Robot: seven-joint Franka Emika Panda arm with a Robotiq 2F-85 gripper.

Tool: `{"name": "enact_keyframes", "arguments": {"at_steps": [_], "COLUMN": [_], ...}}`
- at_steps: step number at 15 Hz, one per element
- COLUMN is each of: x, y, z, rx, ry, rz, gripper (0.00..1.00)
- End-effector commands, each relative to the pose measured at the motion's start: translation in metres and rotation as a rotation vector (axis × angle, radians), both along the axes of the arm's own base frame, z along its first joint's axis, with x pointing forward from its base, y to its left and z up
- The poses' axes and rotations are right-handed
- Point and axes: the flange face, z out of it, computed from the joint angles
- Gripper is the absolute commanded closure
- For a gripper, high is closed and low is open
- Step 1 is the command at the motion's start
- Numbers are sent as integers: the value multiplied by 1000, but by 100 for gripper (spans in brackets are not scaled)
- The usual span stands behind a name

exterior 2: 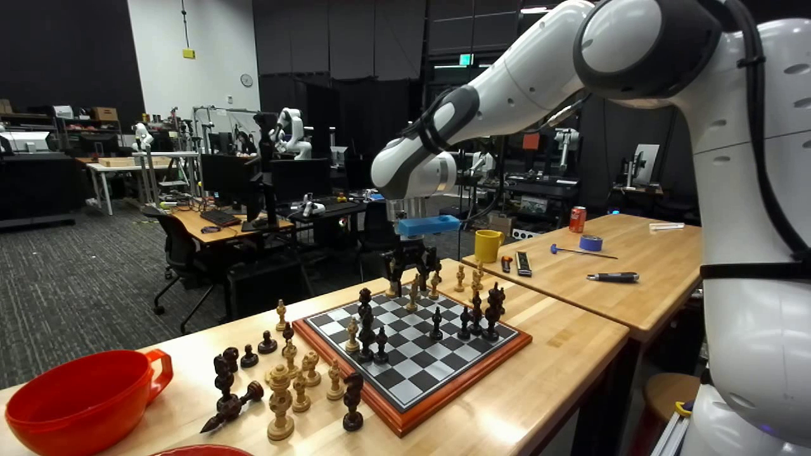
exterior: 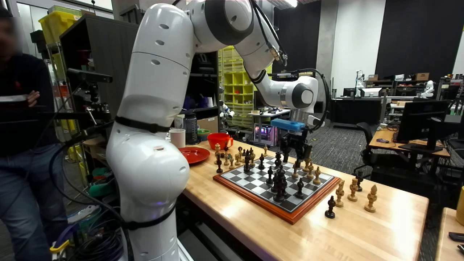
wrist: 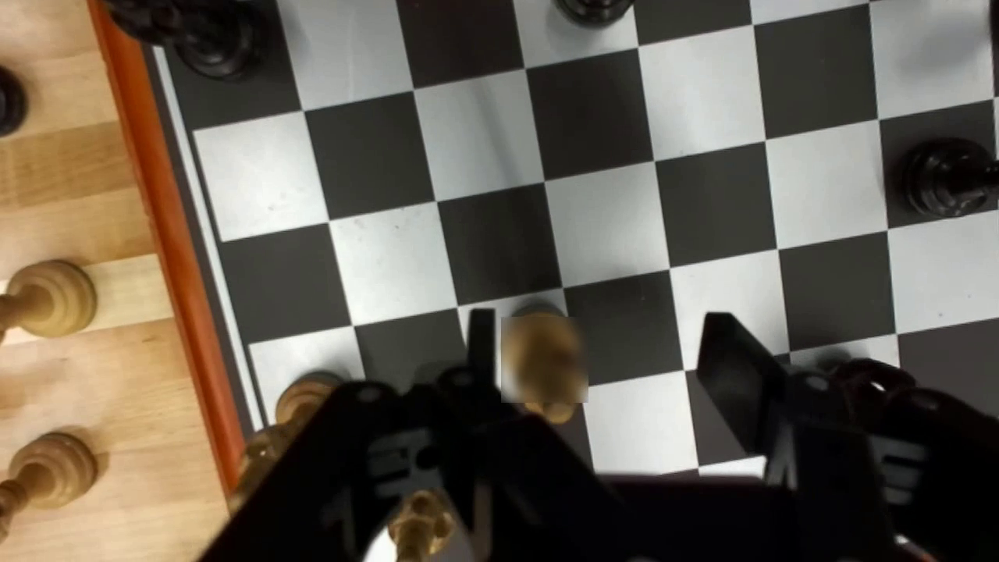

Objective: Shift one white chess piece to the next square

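Observation:
A light wooden chess piece stands upright on the chessboard and shows in both exterior views (exterior: 295,172) (exterior 2: 412,297). In the wrist view the same piece (wrist: 542,359) is partly blurred and stands on a white square. The chessboard has a red-brown wooden rim (exterior: 253,197) and also shows in an exterior view (exterior 2: 466,382). My gripper (wrist: 599,343) points down over the board with its fingers wide apart. The light piece is between the fingers, close beside the left finger in the wrist view and far from the right one. The gripper also shows in both exterior views (exterior: 293,159) (exterior 2: 410,282).
Another light piece (wrist: 308,396) is beside the left finger, and a dark piece (wrist: 870,382) is beside the right finger. Several dark pieces (exterior 2: 365,335) stand on the board. Loose pieces (exterior: 371,199) stand off the board. A red cup (exterior 2: 82,405) and red plate (exterior: 194,155) are beyond one edge.

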Motion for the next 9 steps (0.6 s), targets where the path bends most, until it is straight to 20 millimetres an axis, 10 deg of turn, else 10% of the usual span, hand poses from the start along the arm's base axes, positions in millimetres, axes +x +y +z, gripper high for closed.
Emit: {"name": "enact_keyframes", "arguments": {"at_steps": [1, 5, 9], "x": [6, 6, 2], "y": [-5, -19, -26], "z": [2, -1, 1], "rx": [-2, -12, -19], "ry": [-10, -13, -14], "rz": [-6, -26, -33], "gripper": [63, 96, 94]}}
